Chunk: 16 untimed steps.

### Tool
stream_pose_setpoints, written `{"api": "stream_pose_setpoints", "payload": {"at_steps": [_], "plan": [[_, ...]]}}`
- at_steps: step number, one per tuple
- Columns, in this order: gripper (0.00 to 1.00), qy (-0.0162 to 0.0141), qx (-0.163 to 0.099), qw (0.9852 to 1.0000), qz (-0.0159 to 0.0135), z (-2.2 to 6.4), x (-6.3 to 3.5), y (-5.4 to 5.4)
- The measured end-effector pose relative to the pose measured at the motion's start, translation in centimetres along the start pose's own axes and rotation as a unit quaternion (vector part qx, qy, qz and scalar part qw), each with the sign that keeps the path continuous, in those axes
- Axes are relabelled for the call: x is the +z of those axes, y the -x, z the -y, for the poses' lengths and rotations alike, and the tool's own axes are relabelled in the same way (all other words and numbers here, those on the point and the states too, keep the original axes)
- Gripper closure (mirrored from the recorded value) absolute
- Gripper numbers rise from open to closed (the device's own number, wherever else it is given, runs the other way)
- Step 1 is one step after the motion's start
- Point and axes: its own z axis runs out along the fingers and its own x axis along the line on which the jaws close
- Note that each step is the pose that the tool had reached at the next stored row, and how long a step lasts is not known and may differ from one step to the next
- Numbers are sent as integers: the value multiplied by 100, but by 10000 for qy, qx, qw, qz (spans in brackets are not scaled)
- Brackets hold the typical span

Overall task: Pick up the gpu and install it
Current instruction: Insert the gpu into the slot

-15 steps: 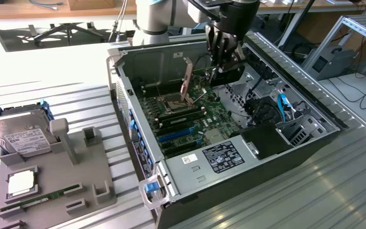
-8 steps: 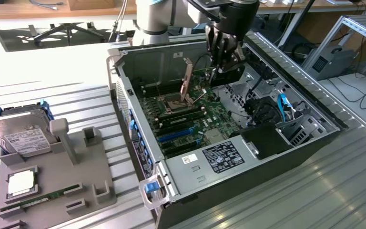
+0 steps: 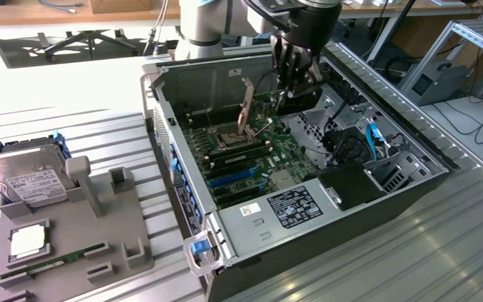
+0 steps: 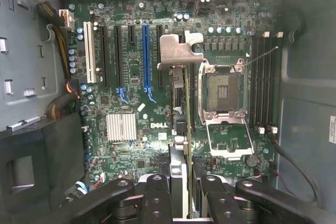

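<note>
In the exterior view, the gripper (image 3: pixel 296 78) hangs fingers-down inside the open computer case (image 3: pixel 409 182), over the motherboard (image 3: pixel 250 157). Just beside the fingers, toward the exterior view's left, stands a slim upright strip with a hooked top, probably the bracket end of the gpu (image 3: pixel 246 107).

In the wrist view, the gripper (image 4: pixel 184 192) is clamped on the gpu (image 4: pixel 184 98), one finger on each face. The card is seen edge-on. Its long axis runs straight out from the fingers to the silver bracket (image 4: pixel 178 51) at the far end. It runs parallel to the expansion slots. It hangs between the black slot (image 4: pixel 159 56) and the CPU socket (image 4: pixel 223 90). The blue slot (image 4: pixel 146 56) lies further to that same side. I cannot tell how high it is above the board.
</note>
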Motion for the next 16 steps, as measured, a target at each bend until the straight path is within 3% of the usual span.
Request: {"api": "stream_pose_setpoints", "payload": {"at_steps": [16], "plan": [[73,0,0,10000,-1,-6,91,-24]]}}
